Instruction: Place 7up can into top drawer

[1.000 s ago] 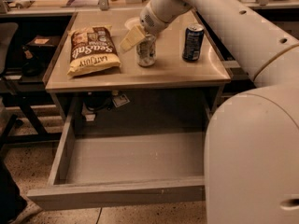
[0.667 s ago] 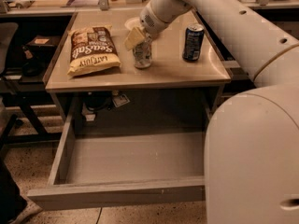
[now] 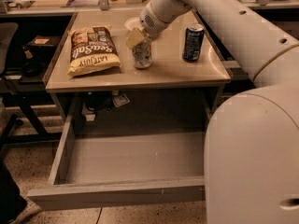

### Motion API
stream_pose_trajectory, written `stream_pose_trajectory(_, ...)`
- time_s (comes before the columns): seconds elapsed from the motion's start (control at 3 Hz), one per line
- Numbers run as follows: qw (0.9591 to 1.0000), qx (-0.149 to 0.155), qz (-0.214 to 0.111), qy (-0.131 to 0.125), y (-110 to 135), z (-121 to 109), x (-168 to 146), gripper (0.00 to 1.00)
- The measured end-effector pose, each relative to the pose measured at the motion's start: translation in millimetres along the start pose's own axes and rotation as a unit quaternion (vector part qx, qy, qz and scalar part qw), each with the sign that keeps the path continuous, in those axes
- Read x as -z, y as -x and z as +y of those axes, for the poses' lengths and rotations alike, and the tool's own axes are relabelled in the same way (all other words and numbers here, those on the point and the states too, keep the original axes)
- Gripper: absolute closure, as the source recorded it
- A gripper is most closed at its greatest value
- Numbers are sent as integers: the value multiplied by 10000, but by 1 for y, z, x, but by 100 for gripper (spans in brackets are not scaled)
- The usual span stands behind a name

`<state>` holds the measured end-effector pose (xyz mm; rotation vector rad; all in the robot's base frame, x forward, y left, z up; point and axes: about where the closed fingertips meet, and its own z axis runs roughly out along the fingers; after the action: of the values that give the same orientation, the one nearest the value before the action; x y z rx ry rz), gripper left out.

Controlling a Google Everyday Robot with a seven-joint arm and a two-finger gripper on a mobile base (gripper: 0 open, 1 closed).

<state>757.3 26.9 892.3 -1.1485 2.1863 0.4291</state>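
Note:
The 7up can (image 3: 142, 56), silvery with pale mottled print, is upright near the middle of the tabletop (image 3: 163, 76), right of a chip bag. My gripper (image 3: 139, 42) comes down on it from the upper right and is shut around its top; one pale finger (image 3: 134, 37) shows on the can's left side. I cannot tell if the can's base touches the table. The top drawer (image 3: 117, 193) is pulled wide open below the table's front edge, its grey inside (image 3: 135, 155) bare but for a dark cable and white pieces at the back left.
A Sea Salt chip bag (image 3: 91, 48) lies at the table's left. A dark blue can (image 3: 193, 42) stands at the right. A white dish (image 3: 132, 22) sits behind the gripper. My arm's large white body (image 3: 252, 148) covers the drawer's right end.
The gripper and the 7up can have shifted together a little to the left and toward the table's front edge. The bag, blue can and drawer have not moved.

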Motion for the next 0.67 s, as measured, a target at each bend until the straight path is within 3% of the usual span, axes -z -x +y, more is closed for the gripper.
stream_pose_trajectory(0.33, 10000, -7, -77, 51, 4, 1, 12, 100)
stream_pose_trajectory(0.67, 9999, -135, -4, 0, -9, 7, 36, 100)
